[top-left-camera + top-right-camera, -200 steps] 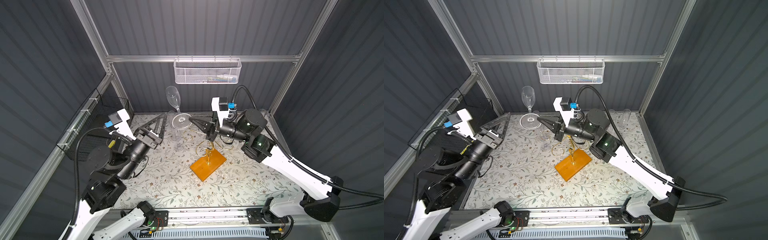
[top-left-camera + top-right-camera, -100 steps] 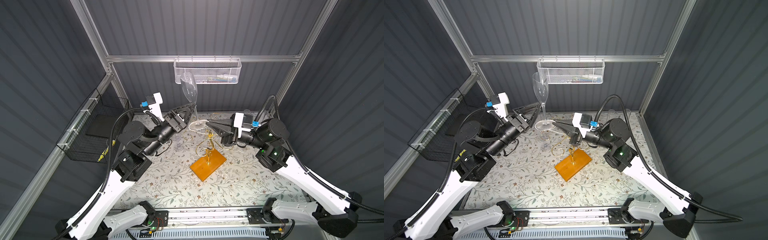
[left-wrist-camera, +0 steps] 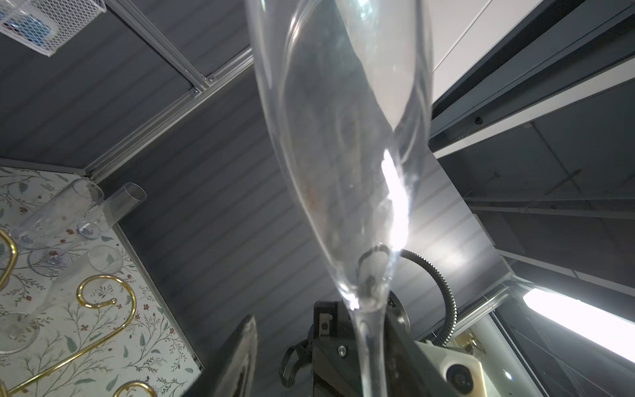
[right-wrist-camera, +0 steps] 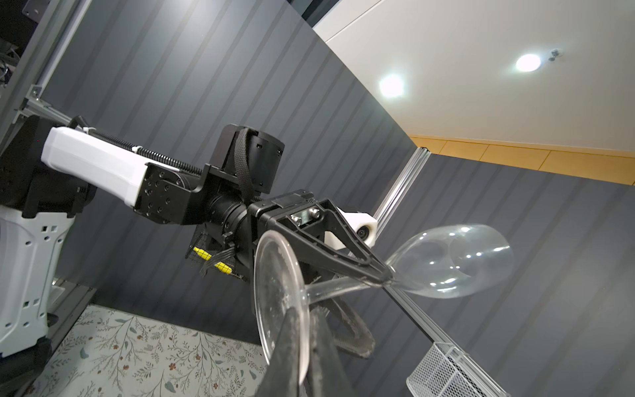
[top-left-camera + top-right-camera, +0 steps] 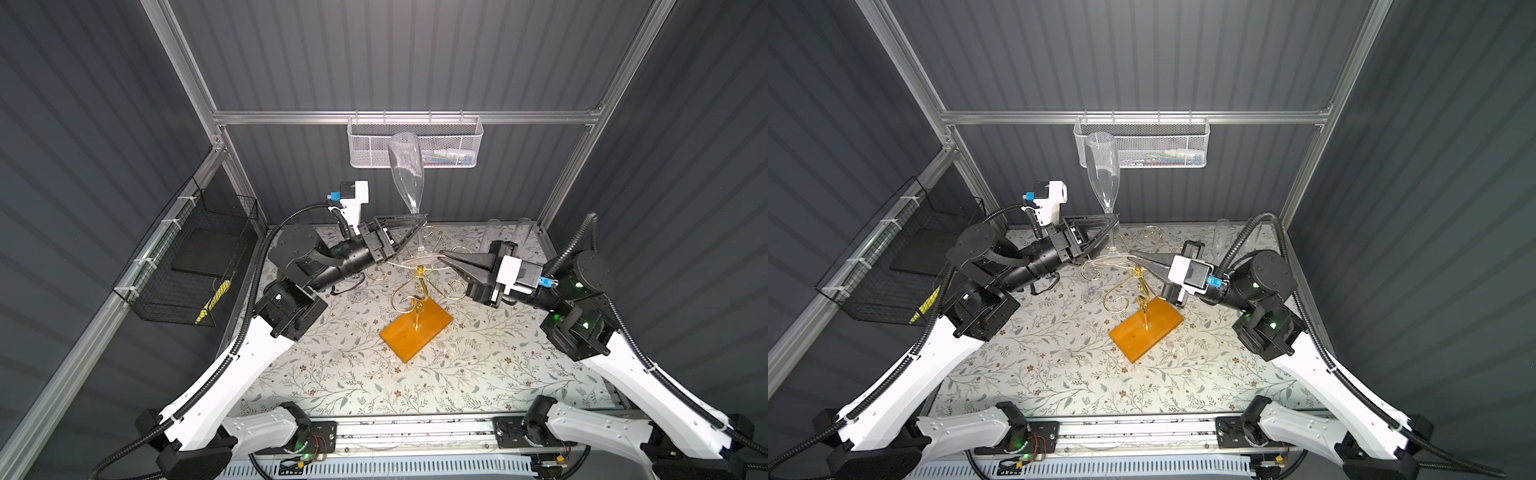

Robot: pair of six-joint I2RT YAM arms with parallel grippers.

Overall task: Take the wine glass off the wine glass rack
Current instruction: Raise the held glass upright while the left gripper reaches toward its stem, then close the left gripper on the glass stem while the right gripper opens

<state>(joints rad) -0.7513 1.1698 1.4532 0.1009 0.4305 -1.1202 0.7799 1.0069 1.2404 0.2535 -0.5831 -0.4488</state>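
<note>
Clear wine glass (image 5: 406, 174) looks free of the gold rack (image 5: 417, 328), upright just above it, toward 12 o'clock from its base. Your right jaws pinch the foot (image 5: 419, 261). Left jaws straddle the stem (image 5: 420, 237), not clamped. Only hanging it on the rack is left, I'd guess.

White arm links (image 5: 232, 374), black joints (image 5: 291, 309), ribbed black cables (image 3: 446, 286), black fingers (image 5: 469, 262)

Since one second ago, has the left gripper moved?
Yes. The left gripper swung right, toward the rack, and now stands at the glass stem.
</note>
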